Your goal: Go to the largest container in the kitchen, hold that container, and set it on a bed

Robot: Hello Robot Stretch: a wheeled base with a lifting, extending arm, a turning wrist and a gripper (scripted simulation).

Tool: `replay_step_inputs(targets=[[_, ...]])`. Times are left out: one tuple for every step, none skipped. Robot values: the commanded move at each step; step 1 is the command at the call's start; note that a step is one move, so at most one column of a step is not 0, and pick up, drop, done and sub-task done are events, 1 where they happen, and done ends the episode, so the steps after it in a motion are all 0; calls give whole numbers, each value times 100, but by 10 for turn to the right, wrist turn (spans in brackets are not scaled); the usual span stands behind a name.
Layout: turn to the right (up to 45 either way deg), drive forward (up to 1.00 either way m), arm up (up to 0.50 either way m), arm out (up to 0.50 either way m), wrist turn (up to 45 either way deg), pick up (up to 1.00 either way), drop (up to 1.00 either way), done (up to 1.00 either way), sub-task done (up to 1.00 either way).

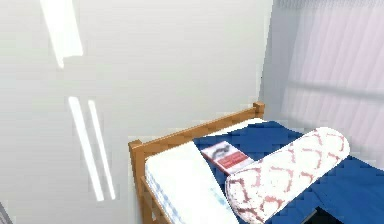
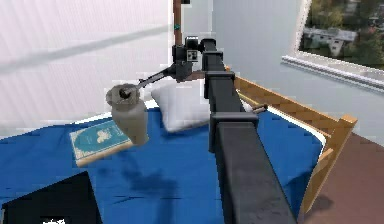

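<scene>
— What takes up the most room around you?

— A plain white wall [image 1: 150, 70] ahead, and against it a bed [image 1: 190, 137] with a light wooden frame. In the arm side view the bed [image 2: 300, 112] spreads across the lower part of the picture under a deep blue cover [image 2: 160, 190]. A window [image 2: 345, 35] sits at that view's upper right, with greenery and buildings outside.

— And your arm?

— My arm [image 2: 240, 140], a dark square bar, rises from the bottom edge and reaches out over the blue cover toward the pillow end of the bed.

— What lies on the bed?

— In the forward view, a long bolster [image 1: 290, 175] patterned in red and white lies slantwise on the cover. A white pillow [image 2: 185, 105] sits just left of my arm. A flat dark slab [image 2: 55, 205] lies at the arm side view's lower left corner.

— Where is the container?

— The container [image 2: 127, 115] is a squat beige jar with a dark top, over the bed and left of the pillow. Its base overlaps a book [image 2: 95, 140] lying flat on the cover. It hangs above the bed.

— Is your hand gripping it?

— My gripper [image 2: 145, 82] points its thin fingers at the jar's top. It holds the jar.
</scene>
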Motion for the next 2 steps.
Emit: replay_step_inputs(targets=[[0, 0, 0, -8, 0, 0, 0, 0, 0], [0, 0, 0, 0, 0, 0, 0, 100, 0]])
